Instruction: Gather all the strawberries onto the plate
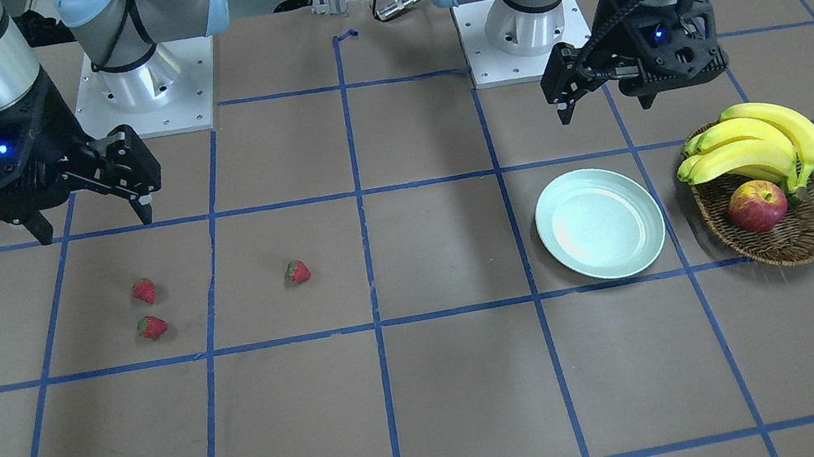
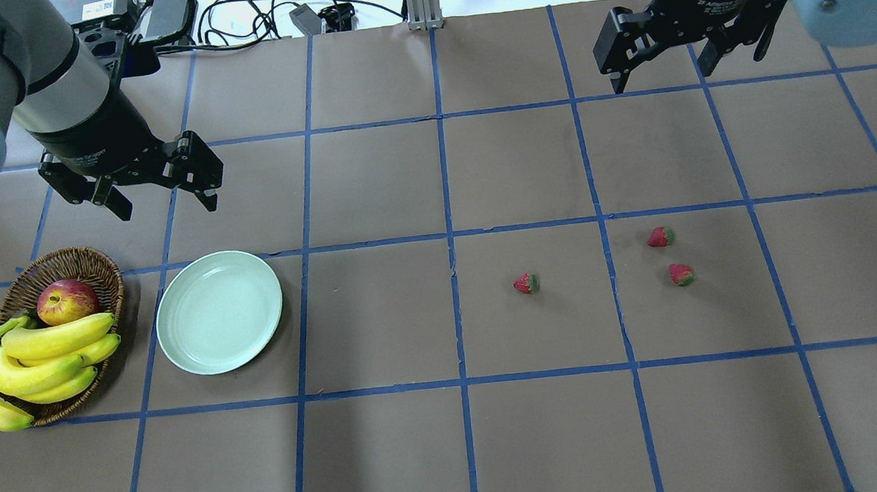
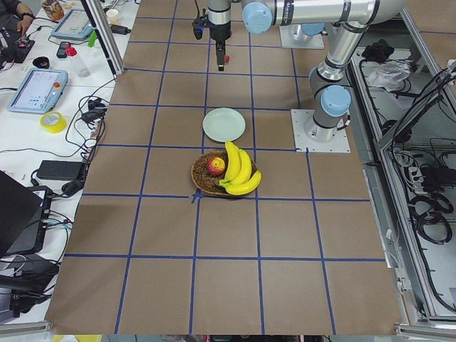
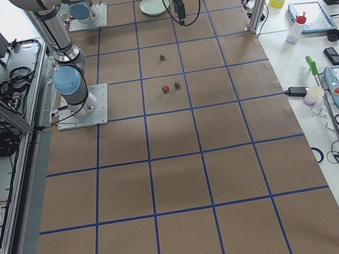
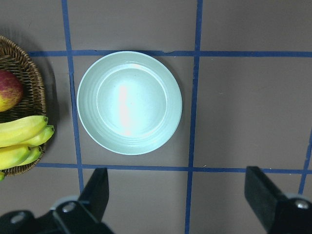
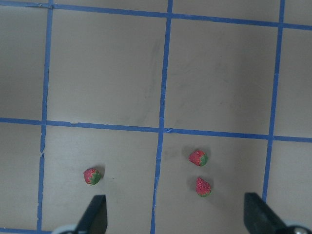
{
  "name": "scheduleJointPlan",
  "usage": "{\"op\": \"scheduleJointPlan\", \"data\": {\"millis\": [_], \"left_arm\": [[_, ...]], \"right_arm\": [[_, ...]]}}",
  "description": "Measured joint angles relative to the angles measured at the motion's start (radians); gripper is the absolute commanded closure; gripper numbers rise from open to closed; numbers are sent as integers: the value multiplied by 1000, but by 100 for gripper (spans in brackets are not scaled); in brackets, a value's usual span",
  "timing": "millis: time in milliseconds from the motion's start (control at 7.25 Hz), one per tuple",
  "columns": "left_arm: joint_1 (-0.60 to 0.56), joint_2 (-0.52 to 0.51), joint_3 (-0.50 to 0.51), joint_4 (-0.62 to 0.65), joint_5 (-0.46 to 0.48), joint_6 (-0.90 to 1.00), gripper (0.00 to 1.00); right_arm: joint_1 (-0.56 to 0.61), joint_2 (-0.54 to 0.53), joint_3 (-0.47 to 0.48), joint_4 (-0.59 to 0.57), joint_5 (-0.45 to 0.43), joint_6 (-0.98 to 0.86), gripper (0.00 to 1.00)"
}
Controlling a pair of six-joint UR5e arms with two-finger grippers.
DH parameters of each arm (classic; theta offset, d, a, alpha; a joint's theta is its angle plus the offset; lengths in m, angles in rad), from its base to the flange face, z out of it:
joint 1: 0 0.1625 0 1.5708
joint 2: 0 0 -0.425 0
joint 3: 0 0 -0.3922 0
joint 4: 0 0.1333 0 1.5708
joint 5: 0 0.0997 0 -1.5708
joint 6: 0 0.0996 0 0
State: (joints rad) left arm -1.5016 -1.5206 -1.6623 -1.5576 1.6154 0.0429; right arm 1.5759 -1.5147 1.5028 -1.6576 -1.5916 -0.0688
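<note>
Three small red strawberries lie on the brown table, one (image 2: 526, 283) alone and two (image 2: 660, 237) (image 2: 682, 274) close together on my right side. They also show in the right wrist view (image 6: 92, 176) (image 6: 198, 157) (image 6: 203, 186). The pale mint-green plate (image 2: 219, 311) sits empty on my left side and shows in the left wrist view (image 5: 129, 102). My left gripper (image 2: 168, 209) hangs open and empty above the table just behind the plate. My right gripper (image 2: 662, 80) is open and empty, high and well behind the strawberries.
A brown wicker basket (image 2: 69, 264) with an apple (image 2: 66, 300) and a bunch of bananas (image 2: 45, 354) stands just left of the plate. Blue tape lines grid the table. Cables and devices lie beyond the far edge.
</note>
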Motion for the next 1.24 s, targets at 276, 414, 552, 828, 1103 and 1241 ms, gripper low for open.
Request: {"op": "scheduleJointPlan", "data": {"millis": [276, 414, 552, 828, 1103, 1241], "left_arm": [[0, 1, -1, -1, -1, -1, 0], [0, 1, -1, 0, -3, -1, 0], [0, 0, -2, 2, -7, -1, 0], [0, 0, -1, 3, -7, -1, 0], [1, 1, -1, 4, -5, -1, 0], [1, 2, -1, 2, -3, -1, 0]], "right_arm": [[-11, 6, 1, -1, 1, 1, 0], [-12, 6, -4, -4, 5, 5, 0], [-11, 7, -6, -4, 21, 22, 0], [-8, 8, -5, -4, 71, 50, 0], [-7, 2, -7, -4, 76, 56, 0], [-5, -1, -8, -7, 80, 59, 0]]}}
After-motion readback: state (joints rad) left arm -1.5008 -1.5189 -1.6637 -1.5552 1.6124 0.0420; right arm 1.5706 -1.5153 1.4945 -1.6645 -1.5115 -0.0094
